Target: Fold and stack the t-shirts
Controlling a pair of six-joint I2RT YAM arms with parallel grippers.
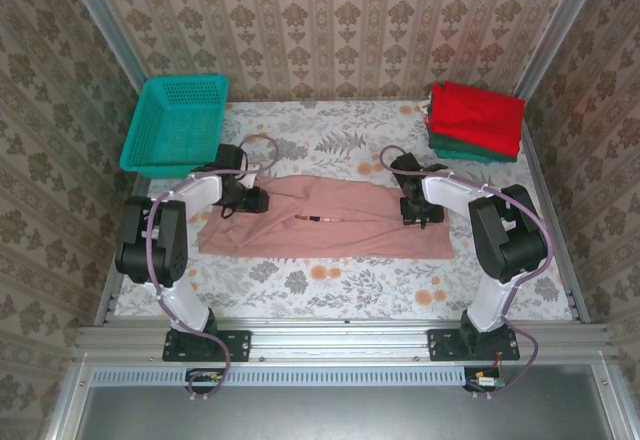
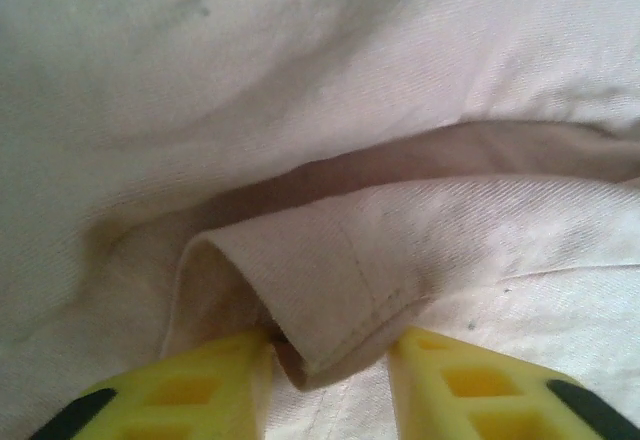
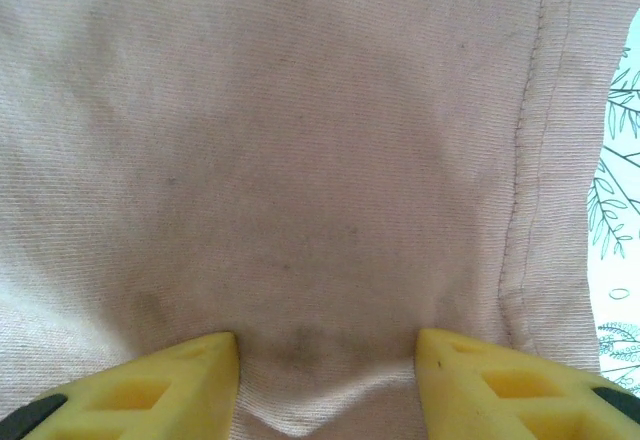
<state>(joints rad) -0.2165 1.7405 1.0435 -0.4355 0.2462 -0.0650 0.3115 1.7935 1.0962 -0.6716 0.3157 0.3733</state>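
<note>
Patterned wallpaper closes in a floral surface (image 1: 330, 285), seen from above. A pink t-shirt (image 1: 340, 228) lies flat across the middle, its long axis running left to right, parallel to the near edge. I cannot tell which end is the neck.

I have one claw at each end, which I judge is to lift both ends together for a fold. The left claw (image 1: 250, 200) is at the shirt's left end. Its yellow fingers (image 2: 235, 380) sit on either side of a raised, stitched fold of hem (image 2: 350, 290) and touch it, but I cannot tell if they truly grip. The right claw (image 1: 420, 215) is half open, pressing down on flat cloth near the right end.

At the far right corner a folded red t-shirt (image 1: 478, 110) rests on a dark green t-shirt (image 1: 465, 152), starting the stack. A teal basket (image 1: 150, 130) sits far left.
</note>
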